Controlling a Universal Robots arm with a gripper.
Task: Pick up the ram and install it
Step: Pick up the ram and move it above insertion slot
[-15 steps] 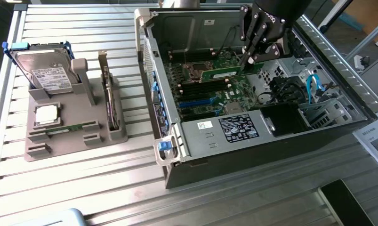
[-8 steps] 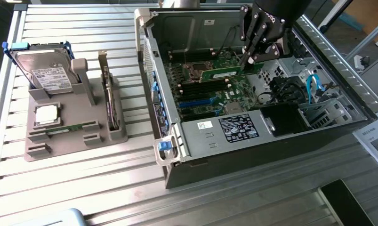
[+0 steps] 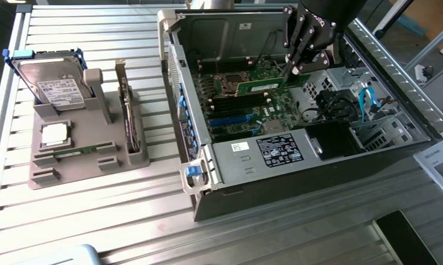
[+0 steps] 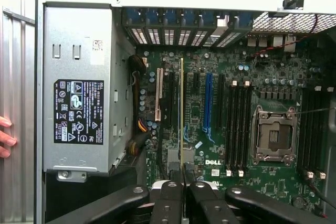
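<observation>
Pincer [image 3: 287, 70] grips one end of the ram [image 3: 262, 85] inside the open case [image 3: 214, 25], clear of its walls; its length points to the exterior view's left.

The claw [image 3: 289, 70] is gripping the ram [image 3: 269, 84] from above, holding it level well above the motherboard [image 3: 232, 107] inside the open computer case [image 3: 206, 33]. The case is lying on its side on the slatted metal tabletop [image 3: 170, 232], with its power supply [image 3: 269, 152] facing up. Well apart, toward the exterior view's left, a gray holder [image 3: 96, 163] is carrying a hard drive [image 3: 52, 83], a second green stick [image 3: 81, 150] and an upright card [image 3: 126, 110].
</observation>
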